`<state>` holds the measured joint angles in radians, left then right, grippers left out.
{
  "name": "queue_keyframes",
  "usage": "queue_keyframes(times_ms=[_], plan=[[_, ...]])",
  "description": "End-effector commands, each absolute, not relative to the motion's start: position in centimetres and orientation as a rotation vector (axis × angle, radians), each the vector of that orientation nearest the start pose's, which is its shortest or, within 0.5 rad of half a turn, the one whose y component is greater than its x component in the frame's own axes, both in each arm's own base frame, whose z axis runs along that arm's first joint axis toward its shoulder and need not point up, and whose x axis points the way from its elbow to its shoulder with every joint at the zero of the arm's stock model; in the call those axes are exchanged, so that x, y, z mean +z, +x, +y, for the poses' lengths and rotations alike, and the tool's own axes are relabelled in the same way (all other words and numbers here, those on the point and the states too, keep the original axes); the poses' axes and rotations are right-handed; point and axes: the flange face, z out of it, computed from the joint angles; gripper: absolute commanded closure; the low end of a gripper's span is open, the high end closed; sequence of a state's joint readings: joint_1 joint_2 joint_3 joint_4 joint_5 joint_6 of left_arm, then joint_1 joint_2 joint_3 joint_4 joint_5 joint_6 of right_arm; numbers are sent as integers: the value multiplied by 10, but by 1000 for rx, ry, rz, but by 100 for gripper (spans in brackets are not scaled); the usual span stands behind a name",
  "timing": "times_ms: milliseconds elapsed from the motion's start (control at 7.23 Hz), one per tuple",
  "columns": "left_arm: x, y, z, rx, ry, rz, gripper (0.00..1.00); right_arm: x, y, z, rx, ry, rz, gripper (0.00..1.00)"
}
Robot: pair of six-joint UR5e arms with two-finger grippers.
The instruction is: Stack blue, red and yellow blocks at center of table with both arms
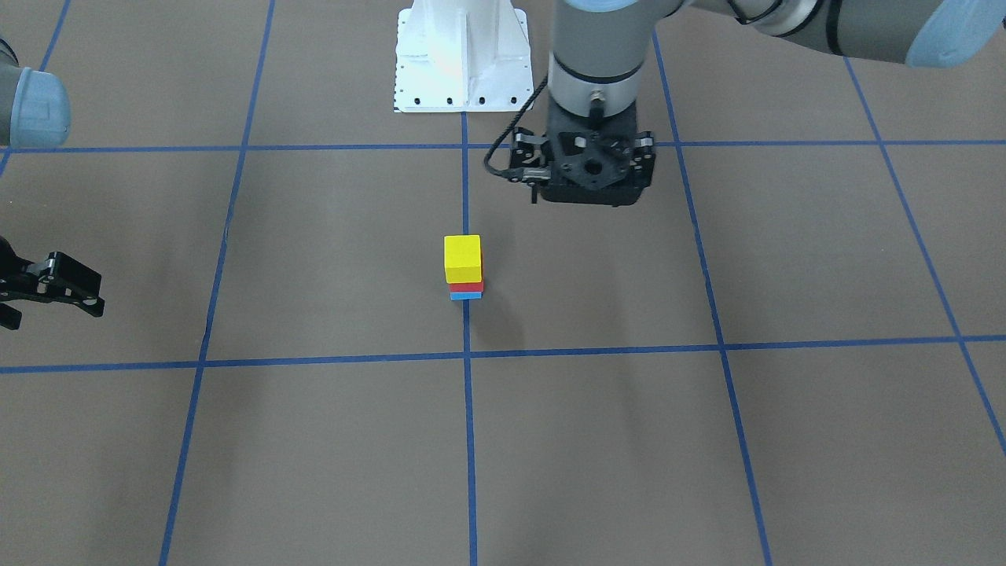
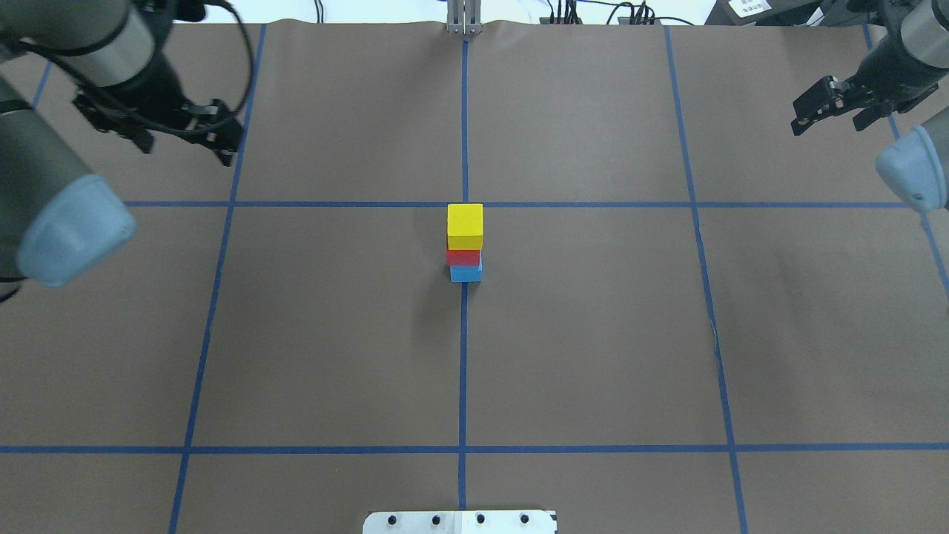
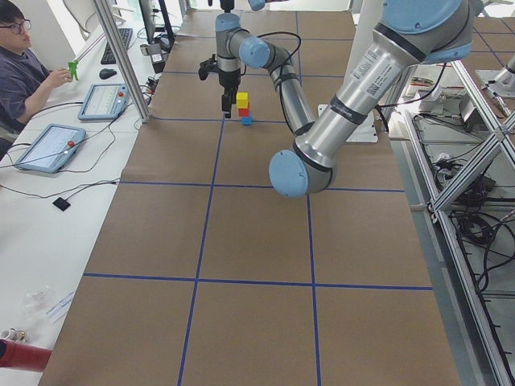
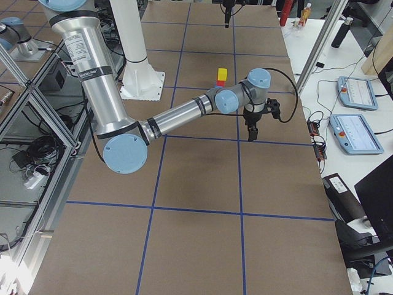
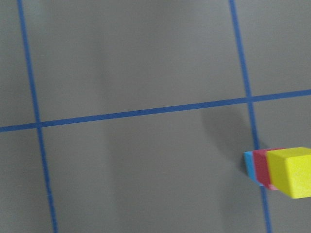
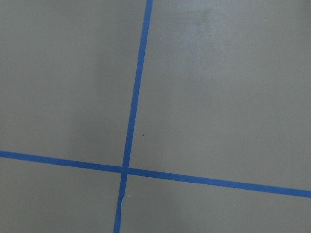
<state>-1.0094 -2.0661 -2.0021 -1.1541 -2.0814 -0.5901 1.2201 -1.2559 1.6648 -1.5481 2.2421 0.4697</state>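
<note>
A stack stands at the table's centre: the yellow block [image 2: 465, 226] on the red block [image 2: 463, 257] on the blue block [image 2: 465, 274]. In the front view the yellow block [image 1: 462, 258] tops the red block [image 1: 465, 287] and the blue block [image 1: 465, 296]. My left gripper [image 2: 185, 147] is open and empty, raised well to the far left of the stack; it also shows in the front view [image 1: 591, 179]. My right gripper [image 2: 827, 122] is open and empty at the far right; it also shows in the front view [image 1: 47, 303]. The left wrist view shows the stack [image 5: 279, 170] at its lower right edge.
The table is covered in brown paper with a blue tape grid [image 2: 463, 371]. The robot's white base plate [image 2: 460, 521] sits at the near edge. An operator [image 3: 24, 72] with tablets [image 3: 48, 145] sits along the table's far side.
</note>
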Motion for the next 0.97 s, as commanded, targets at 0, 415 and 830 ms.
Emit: queue_keyframes(times_ms=[0, 415, 830], plan=[[400, 85, -545, 281, 207, 628, 0, 508, -96, -590, -7, 135, -693, 0], [522, -1, -550, 379, 126, 646, 0, 590, -25, -578, -70, 89, -729, 0], [591, -31, -541, 292, 29, 649, 0, 614, 40, -573, -23, 93, -799, 0]])
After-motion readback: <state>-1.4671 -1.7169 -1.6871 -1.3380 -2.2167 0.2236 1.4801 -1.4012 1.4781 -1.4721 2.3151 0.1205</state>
